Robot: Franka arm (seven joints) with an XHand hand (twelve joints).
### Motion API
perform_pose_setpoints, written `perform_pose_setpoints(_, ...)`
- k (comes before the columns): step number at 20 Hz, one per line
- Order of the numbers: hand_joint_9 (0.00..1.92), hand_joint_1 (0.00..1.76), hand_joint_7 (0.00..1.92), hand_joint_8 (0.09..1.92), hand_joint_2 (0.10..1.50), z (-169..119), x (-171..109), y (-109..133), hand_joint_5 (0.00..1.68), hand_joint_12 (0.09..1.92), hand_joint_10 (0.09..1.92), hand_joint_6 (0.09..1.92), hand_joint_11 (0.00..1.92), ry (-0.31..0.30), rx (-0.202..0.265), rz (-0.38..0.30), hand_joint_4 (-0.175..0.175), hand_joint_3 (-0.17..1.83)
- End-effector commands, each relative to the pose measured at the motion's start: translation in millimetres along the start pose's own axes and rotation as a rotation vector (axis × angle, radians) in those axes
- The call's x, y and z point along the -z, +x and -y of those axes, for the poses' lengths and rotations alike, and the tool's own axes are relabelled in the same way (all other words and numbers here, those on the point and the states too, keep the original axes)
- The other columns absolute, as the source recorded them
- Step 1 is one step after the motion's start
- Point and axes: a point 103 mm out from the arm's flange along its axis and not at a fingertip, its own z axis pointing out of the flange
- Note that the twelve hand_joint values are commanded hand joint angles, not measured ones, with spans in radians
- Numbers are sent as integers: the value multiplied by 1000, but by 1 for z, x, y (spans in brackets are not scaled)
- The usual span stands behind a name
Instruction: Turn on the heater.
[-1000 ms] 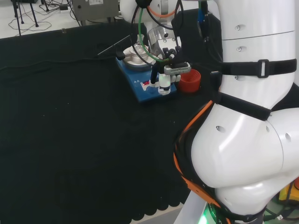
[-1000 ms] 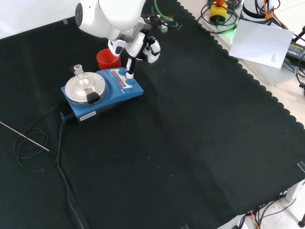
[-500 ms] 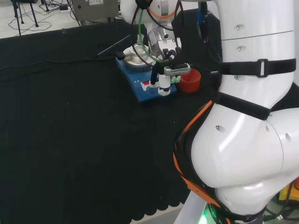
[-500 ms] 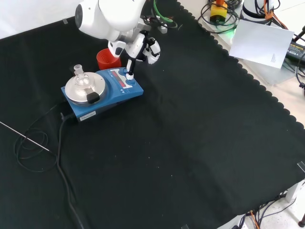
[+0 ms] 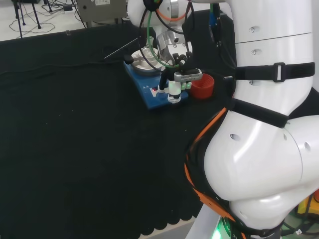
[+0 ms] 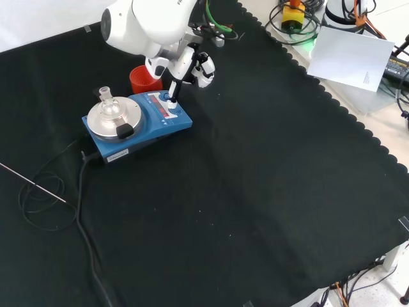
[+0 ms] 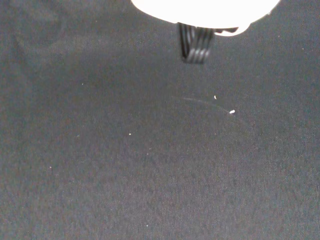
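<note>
Blue flat heater point(image 6: 137, 121): rigid, probably heavy; press its front control panel, no gripping.
Black-and-white hand point(image 6: 192, 64): one straight finger point(image 6: 172, 96) on that panel.

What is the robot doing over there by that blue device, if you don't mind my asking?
The arm has brought its hand to the blue heater, a hotplate with a small glass flask on its round top plate. One finger points down at the control panel on the heater's front edge, at or just above the controls; contact can't be told. A red cup stands beside the heater on the black cloth.
</note>
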Motion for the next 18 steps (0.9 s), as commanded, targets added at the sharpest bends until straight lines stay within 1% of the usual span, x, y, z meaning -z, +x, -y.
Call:
perform_pose_setpoints(1,1770,1429,1649,1580,612,0,0,-1,255,1643,1656,87,1690,0,0,-2,-16,1119)
perform_pose_setpoints(7,1770,1430,1649,1581,612,6,3,-1,258,1642,1656,87,1690,-4,5,-7,-16,1119)
perform_pose_setpoints(11,1770,1431,1650,1581,612,19,13,1,259,1640,1657,87,1689,-30,11,-15,-17,1120)
perform_pose_setpoints(15,1770,1430,1649,1582,611,35,23,0,260,1638,1657,87,1689,-61,9,-19,-17,1120)
perform_pose_setpoints(18,1770,1430,1649,1583,611,41,25,-1,261,1637,1657,87,1690,-71,7,-20,-17,1121)
